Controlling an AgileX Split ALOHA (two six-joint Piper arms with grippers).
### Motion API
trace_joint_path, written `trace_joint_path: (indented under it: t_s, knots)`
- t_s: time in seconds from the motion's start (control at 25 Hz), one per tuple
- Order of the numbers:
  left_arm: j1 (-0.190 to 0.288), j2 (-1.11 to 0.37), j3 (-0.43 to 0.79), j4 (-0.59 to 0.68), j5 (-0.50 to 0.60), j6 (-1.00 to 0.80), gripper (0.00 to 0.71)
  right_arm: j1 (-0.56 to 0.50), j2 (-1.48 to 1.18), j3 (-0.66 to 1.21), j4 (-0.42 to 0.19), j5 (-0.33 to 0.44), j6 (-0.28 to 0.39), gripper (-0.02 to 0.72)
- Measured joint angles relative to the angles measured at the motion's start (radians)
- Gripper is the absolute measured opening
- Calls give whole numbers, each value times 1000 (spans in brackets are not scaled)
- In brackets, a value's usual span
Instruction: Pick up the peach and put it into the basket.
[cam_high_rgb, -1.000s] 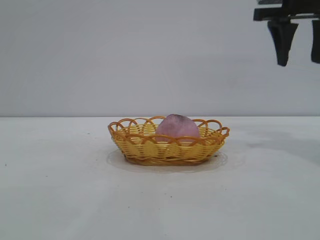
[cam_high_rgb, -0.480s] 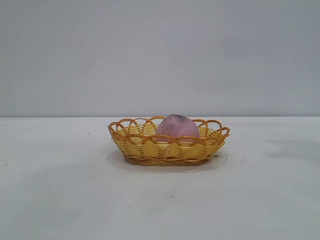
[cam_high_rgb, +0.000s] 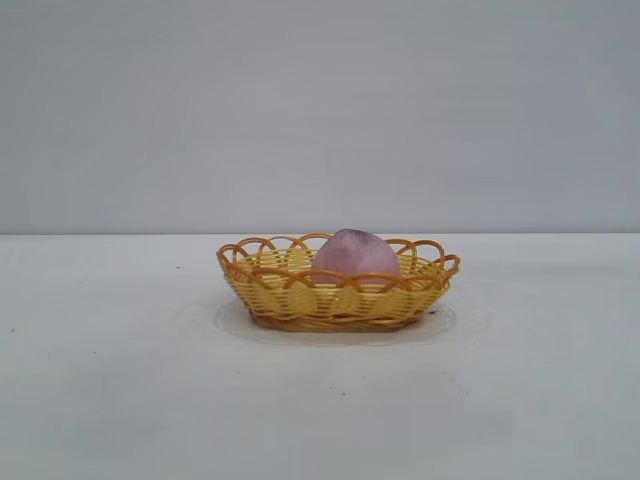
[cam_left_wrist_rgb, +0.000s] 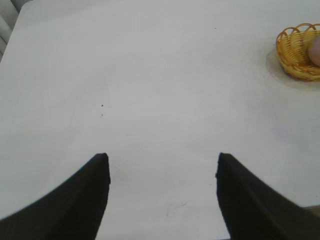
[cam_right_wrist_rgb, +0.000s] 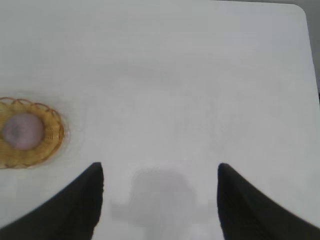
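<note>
Peach (cam_high_rgb: 355, 254) in basket (cam_high_rgb: 300, 295), grippers apart

No text, label, brand, number or sign could be read anywhere in the views; the basket (cam_high_rgb: 338, 292), the peach (cam_high_rgb: 355, 252) and the white surface (cam_high_rgb: 120, 380) carried no markings that were legible.

peach (cam_high_rgb: 355, 253): dull pinkish-purple, matte
basket (cam_high_rgb: 300, 297): yellow weave, orange-brown looped rim
table (cam_high_rgb: 120, 380): plain white
gripper fingers (cam_left_wrist_rgb: 85, 200): black
</note>
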Motion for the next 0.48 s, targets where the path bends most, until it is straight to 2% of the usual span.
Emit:
trace_joint_path:
  t_s: [0.28, 0.48]
  knots:
    - [0, 0, 0, 0, 0, 0, 408, 0, -400, 286, 0, 10, 0, 418]
    - [0, 0, 0, 0, 0, 0, 408, 0, -640, 451, 49, 16, 0, 418]
